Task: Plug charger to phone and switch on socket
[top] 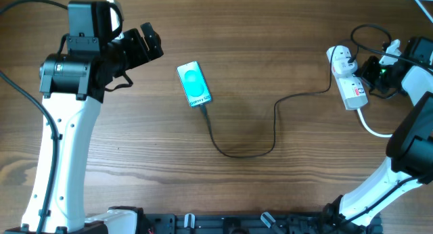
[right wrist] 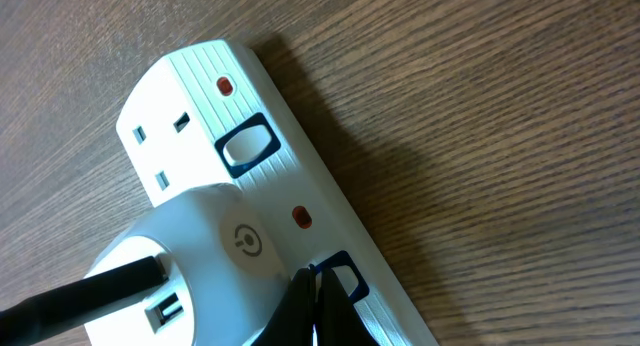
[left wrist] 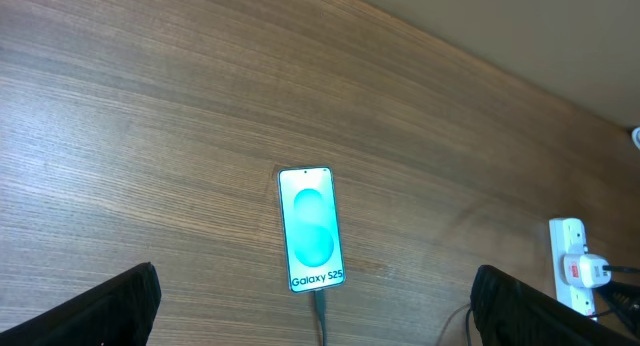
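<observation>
Since the charger (left wrist: 320, 316) already sits in the phone (top: 194, 84), only the socket's (right wrist: 200, 96) switch (right wrist: 338, 274) seems left: the right hand (right wrist: 312, 304), pinched narrow, is on it at three o'clock; the left hand (top: 150, 44) is wide.

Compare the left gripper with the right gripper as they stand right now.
The left gripper is wide open; the right gripper has its fingers pinched together. The left gripper hangs off to one side of the phone, touching nothing; the right gripper has its tip down at a switch on the socket. Both have black fingers and hold nothing.
</observation>
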`<state>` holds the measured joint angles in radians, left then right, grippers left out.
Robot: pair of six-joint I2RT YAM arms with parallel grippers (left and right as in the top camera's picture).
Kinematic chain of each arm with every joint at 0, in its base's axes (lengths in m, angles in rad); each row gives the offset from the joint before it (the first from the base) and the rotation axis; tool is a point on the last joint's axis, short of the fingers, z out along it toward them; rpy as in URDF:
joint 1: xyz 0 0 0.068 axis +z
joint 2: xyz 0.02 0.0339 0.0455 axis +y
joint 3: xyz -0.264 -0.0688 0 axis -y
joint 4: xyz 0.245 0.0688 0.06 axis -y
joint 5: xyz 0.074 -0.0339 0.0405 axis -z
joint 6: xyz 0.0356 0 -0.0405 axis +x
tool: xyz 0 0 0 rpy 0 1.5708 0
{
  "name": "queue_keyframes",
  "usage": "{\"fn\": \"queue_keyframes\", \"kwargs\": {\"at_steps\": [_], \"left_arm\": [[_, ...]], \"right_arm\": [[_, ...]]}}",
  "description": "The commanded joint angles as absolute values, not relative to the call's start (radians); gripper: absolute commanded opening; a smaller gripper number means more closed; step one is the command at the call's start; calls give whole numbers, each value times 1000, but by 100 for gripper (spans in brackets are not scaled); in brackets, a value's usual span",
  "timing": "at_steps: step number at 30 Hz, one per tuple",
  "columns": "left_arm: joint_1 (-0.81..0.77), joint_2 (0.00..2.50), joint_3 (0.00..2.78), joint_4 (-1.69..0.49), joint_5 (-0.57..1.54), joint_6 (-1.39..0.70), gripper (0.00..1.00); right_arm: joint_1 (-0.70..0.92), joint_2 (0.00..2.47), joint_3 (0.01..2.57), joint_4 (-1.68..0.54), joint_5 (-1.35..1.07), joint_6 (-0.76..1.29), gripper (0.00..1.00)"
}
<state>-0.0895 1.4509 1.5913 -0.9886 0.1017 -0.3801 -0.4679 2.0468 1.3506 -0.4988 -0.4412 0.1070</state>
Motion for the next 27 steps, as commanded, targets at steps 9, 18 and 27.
{"fn": "queue_keyframes", "kwargs": {"at_steps": [9,18,27], "left_arm": [[-86,1442,1592,-989,95,-375,100],[-86,1442,1592,-989,96,-375,100],[-86,1442,1592,-989,96,-375,100]], "right_arm": [[-447,2038,1346,-525,-441,70,4],[-393,2038,1336,-517,-358,52,4],[-389,2038,1335,-526,-309,-14,4]]}}
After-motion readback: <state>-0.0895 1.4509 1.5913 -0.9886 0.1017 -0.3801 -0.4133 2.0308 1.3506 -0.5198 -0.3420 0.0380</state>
